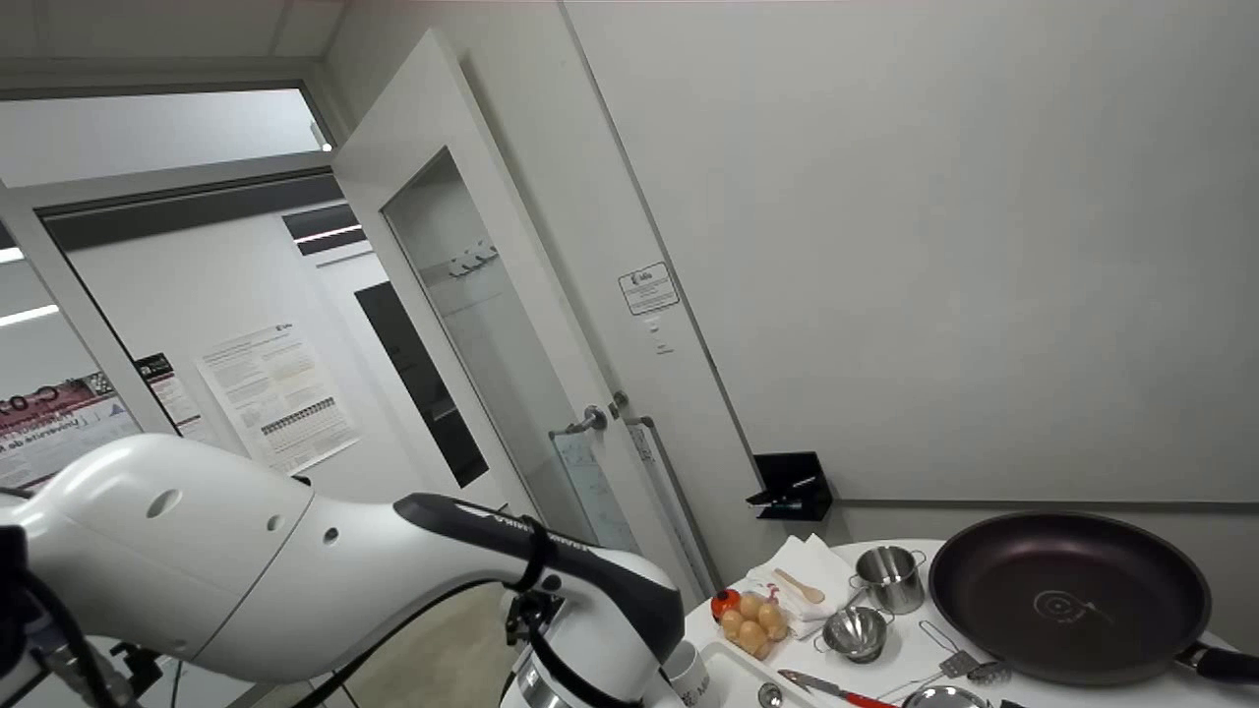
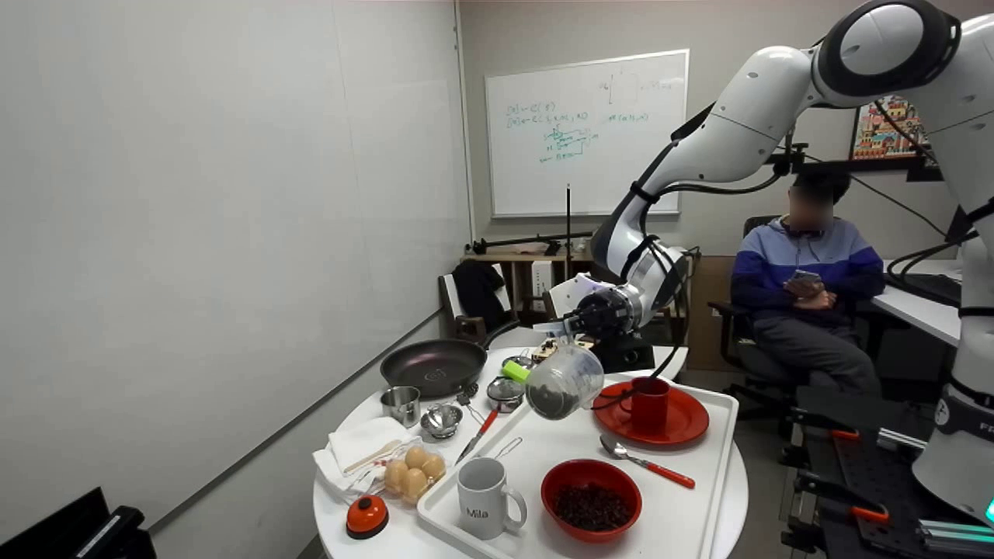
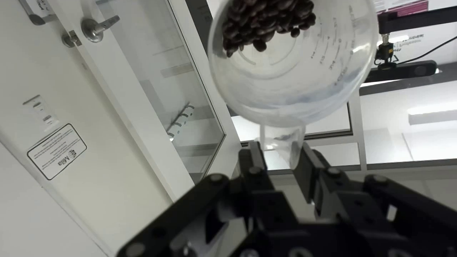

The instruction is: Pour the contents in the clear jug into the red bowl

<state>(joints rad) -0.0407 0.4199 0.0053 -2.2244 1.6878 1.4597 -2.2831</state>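
Note:
The clear jug (image 2: 567, 376) is held tilted in the air above the white tray, beyond the red bowl in an exterior view. In the wrist view the jug (image 3: 296, 85) has dark beans (image 3: 266, 23) gathered at one side. My gripper (image 3: 280, 153) is closed on the jug's handle, with one finger on each side; it also shows in an exterior view (image 2: 573, 324). The red bowl (image 2: 594, 534) sits on the tray with dark beans (image 2: 592, 507) in it. The bowl is out of the wrist view. The jug and gripper do not show in an exterior view where the arm (image 1: 374, 580) fills the lower left.
The white tray (image 2: 536, 439) also bears a grey mug (image 2: 481, 501), a spoon (image 2: 648, 464) and a red plate (image 2: 687, 419) with a red cup (image 2: 648, 407). A pan (image 2: 435, 365), metal pots, a knife, eggs (image 2: 415, 470) and a red timer (image 2: 366, 516) surround the tray.

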